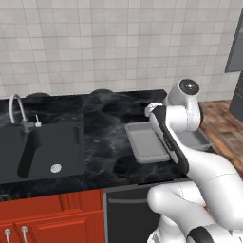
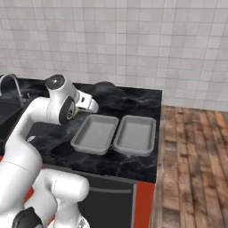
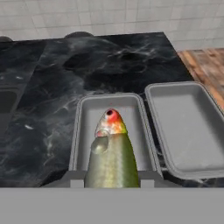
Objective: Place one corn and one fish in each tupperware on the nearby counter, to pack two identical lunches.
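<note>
Above the left tray (image 3: 83,131) of the two grey tupperware trays hangs the gripper (image 3: 112,181), its fingers pressed in on a fish (image 3: 112,157); the fish is slim and olive-green along the body, paler and silvery toward the head, with a red-orange patch at the snout and a yellowish tint just behind it; its head points out over the tray's floor, away from the hand. Beside that tray, almost touching along their long sides, lies the second tray (image 3: 188,131), shallow, light grey, round-cornered and broad-rimmed like the first; both stand on the black marble-look counter (image 3: 65,78) near its front edge, over a dark appliance front. Left of the trays in the left base view, well apart, a dark sink (image 1: 42,152) is set into the counter with a curved tap (image 1: 19,111) behind it; right of the trays the counter ends at a wooden floor (image 2: 191,164).
</note>
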